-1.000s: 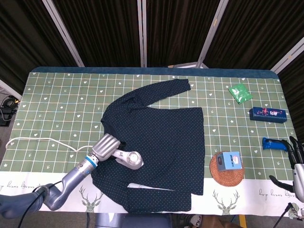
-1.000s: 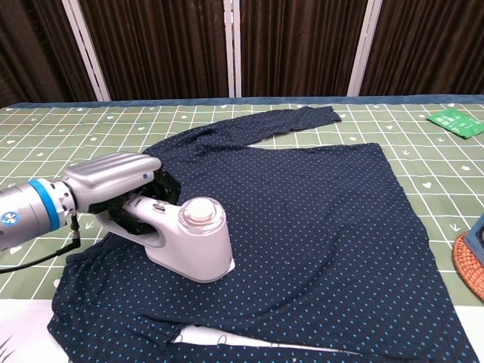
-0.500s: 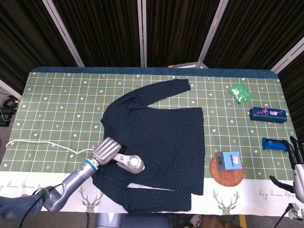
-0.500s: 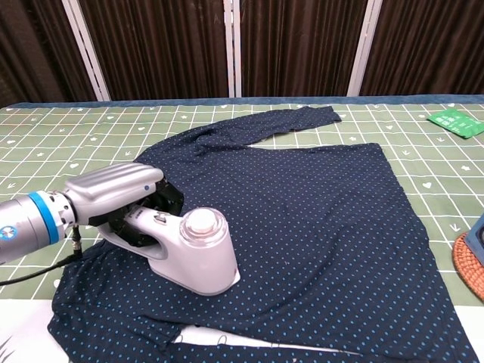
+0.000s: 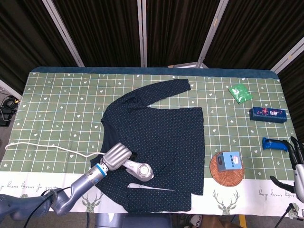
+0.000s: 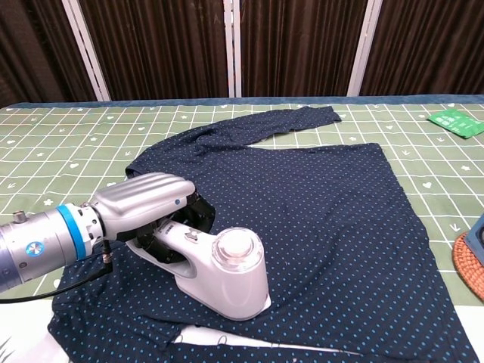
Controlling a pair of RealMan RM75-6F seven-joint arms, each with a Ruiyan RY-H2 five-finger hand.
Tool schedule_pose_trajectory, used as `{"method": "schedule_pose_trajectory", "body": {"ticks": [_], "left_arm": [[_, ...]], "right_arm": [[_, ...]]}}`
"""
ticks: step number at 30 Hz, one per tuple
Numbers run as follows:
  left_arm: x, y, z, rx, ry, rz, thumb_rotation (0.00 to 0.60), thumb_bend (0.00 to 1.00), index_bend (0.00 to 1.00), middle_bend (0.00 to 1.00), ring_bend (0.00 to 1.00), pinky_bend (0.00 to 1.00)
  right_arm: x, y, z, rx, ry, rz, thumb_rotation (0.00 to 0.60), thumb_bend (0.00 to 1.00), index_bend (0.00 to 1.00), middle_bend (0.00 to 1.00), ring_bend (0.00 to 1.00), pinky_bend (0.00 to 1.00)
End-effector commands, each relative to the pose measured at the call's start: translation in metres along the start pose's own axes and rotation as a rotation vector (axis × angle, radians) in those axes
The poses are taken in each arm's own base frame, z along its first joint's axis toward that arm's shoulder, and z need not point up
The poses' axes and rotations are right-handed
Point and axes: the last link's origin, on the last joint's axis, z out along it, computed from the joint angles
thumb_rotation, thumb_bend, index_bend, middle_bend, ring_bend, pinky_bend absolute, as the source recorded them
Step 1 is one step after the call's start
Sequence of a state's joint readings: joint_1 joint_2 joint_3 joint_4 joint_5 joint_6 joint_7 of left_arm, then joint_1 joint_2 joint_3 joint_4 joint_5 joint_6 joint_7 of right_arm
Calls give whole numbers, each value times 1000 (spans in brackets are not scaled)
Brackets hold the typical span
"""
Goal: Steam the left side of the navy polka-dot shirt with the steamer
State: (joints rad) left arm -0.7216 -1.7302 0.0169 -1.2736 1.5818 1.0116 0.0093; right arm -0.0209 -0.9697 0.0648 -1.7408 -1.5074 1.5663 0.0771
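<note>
The navy polka-dot shirt [image 5: 161,137] [image 6: 325,204] lies flat on the green patterned table. My left hand [image 5: 115,156] [image 6: 147,204] grips the handle of the white steamer [image 5: 140,171] [image 6: 231,276], whose head presses on the shirt's lower left part near the lower sleeve. My right hand [image 5: 297,164] is over the table's right end with fingers apart, holding nothing; the chest view does not show it.
A white cord [image 5: 47,148] runs from the steamer across the left of the table. At right are a woven coaster [image 5: 227,171] bearing a small blue box [image 5: 231,160], a green packet [image 5: 239,92] [image 6: 456,122], a dark blue box [image 5: 267,114] and a blue tool [image 5: 273,142].
My left hand has slid the steamer toward the right and nearer the front edge, along the shirt's lower left. The right hand has stayed put.
</note>
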Motion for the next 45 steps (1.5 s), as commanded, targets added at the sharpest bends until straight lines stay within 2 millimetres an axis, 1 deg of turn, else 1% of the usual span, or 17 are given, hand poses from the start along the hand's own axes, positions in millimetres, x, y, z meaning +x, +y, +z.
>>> {"method": "schedule_pose_trajectory", "body": {"ticks": [1, 6, 11, 13, 17, 19, 22, 28, 34, 35, 37, 38, 39, 40, 42, 44, 45], "left_arm": [[1, -1, 0, 3, 5, -2, 600, 613, 894, 808, 761, 1000], [14, -9, 2, 31, 56, -19, 600, 613, 894, 808, 761, 1000], [32, -26, 0, 75, 115, -28, 600, 613, 894, 808, 760, 1000], [44, -42, -5, 127, 151, -32, 600, 613, 894, 808, 760, 1000], [54, -68, -17, 205, 173, -40, 600, 613, 894, 807, 761, 1000], [59, -88, -27, 271, 181, -32, 600, 612, 894, 808, 761, 1000], [62, -113, -44, 348, 183, -33, 600, 613, 894, 808, 761, 1000], [58, -146, -70, 458, 182, -50, 600, 610, 894, 807, 760, 1000], [56, -159, -79, 501, 182, -63, 600, 563, 855, 798, 750, 965], [55, -160, -80, 506, 179, -62, 600, 525, 832, 786, 737, 943], [54, -163, -81, 514, 168, -63, 600, 353, 763, 740, 693, 874], [54, -163, -81, 518, 163, -63, 600, 201, 679, 671, 634, 798], [54, -164, -82, 522, 158, -60, 600, 79, 562, 550, 535, 690], [53, -165, -83, 527, 153, -57, 600, 26, 475, 447, 448, 609], [51, -166, -86, 541, 132, -57, 600, 0, 260, 161, 196, 396], [51, -166, -88, 549, 116, -62, 600, 0, 165, 38, 79, 292], [52, -166, -89, 552, 115, -66, 600, 0, 135, 8, 47, 250]], "right_arm": [[0, 0, 0, 0, -1, 0, 600, 0, 0, 0, 0, 0], [-1, 0, 0, 2, -5, -1, 600, 0, 0, 0, 0, 0], [-2, -1, 0, 3, -7, -3, 600, 0, 0, 0, 0, 0], [-2, -1, 0, 5, -9, -5, 600, 0, 0, 0, 0, 0], [-3, -3, 0, 9, -9, -8, 600, 0, 0, 0, 0, 0], [-3, -4, 0, 12, -11, -9, 600, 0, 0, 0, 0, 0], [-4, -5, -1, 17, -12, -12, 600, 0, 0, 0, 0, 0], [-5, -7, -1, 21, -15, -16, 600, 0, 0, 0, 0, 0], [-6, -9, -2, 29, -19, -20, 600, 0, 0, 0, 0, 0], [-6, -10, -2, 31, -19, -21, 600, 0, 0, 0, 0, 0], [-6, -11, -2, 34, -19, -22, 600, 0, 0, 0, 0, 0], [-6, -11, -3, 34, -18, -21, 600, 0, 0, 0, 0, 0], [-6, -11, -3, 35, -17, -21, 600, 0, 0, 0, 0, 0], [-5, -12, -3, 35, -16, -20, 600, 0, 0, 0, 0, 0], [-4, -12, -4, 36, -14, -19, 600, 0, 0, 0, 0, 0], [-4, -12, -5, 38, -13, -17, 600, 0, 0, 0, 0, 0], [-4, -12, -5, 39, -12, -16, 600, 0, 0, 0, 0, 0]]}}
